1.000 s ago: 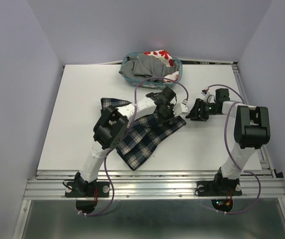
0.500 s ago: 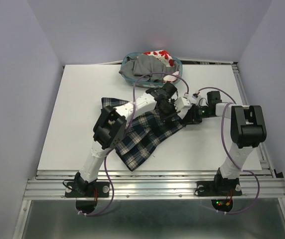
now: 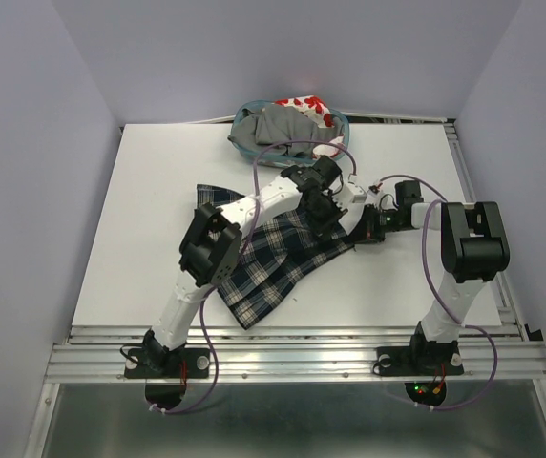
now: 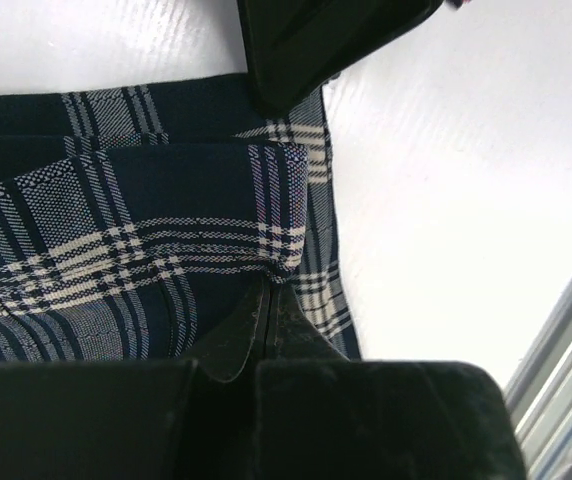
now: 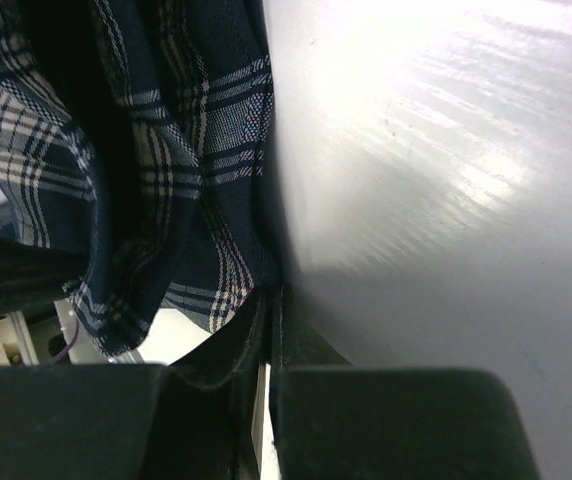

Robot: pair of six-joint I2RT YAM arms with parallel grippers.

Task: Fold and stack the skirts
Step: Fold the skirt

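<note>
White table [image 3: 149, 210], plaid skirt [image 3: 271, 269]; wrist views: left tool [image 4: 269, 292], right tool [image 5: 268, 296] pinching it

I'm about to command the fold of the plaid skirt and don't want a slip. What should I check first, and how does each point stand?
1. Left gripper shut on the plaid skirt: ok, cloth is pinched in it.
2. Right gripper shut on the skirt's edge: ok.
3. Clearance between the two grippers: cannot tell; they sit close together.
4. Skirt lying flat: cannot tell, the left arm hides its middle.
5. Grey skirt and red-print skirt out of the way: ok, both in the teal basket at the far edge.
</note>
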